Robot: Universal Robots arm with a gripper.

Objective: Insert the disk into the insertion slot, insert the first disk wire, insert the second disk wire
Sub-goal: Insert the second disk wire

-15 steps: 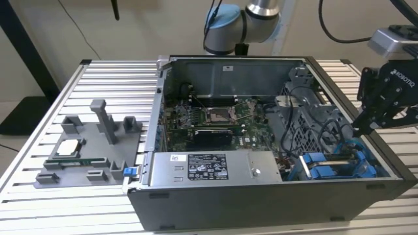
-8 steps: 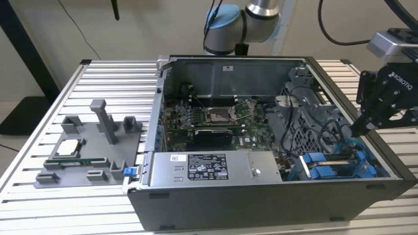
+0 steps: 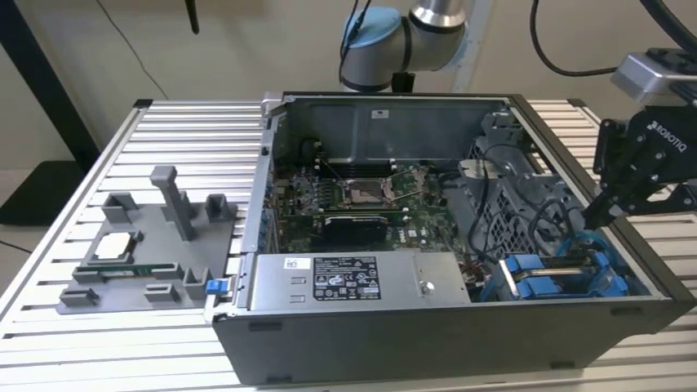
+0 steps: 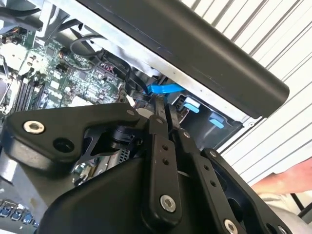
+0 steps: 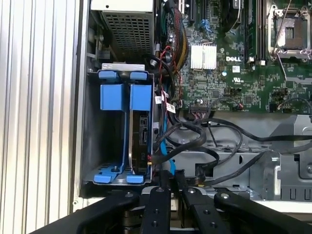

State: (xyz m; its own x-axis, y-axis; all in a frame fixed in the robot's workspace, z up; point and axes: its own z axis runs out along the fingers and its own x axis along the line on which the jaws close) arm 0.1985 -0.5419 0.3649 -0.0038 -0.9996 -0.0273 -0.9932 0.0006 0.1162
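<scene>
My hand (image 3: pixel 605 211) hangs over the open computer case (image 3: pixel 436 347), at its wall on the exterior view's right, just above the blue-framed disk (image 3: pixel 550 276) in the case's near corner. A silver power-supply box (image 3: pixel 348 282) lies along the case's near wall. Outside the case's opposite wall, a grey fixture tray (image 3: pixel 153 253) rests on the counter (image 3: pixel 65 343).

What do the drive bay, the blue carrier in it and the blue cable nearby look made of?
The drive bay looks like sheet metal: dull grey, thin folded walls. The carrier is probably moulded plastic: even bright blue, slight sheen, rounded tabs. The blue cable seems plastic-sheathed: flat, glossy, curved.
</scene>
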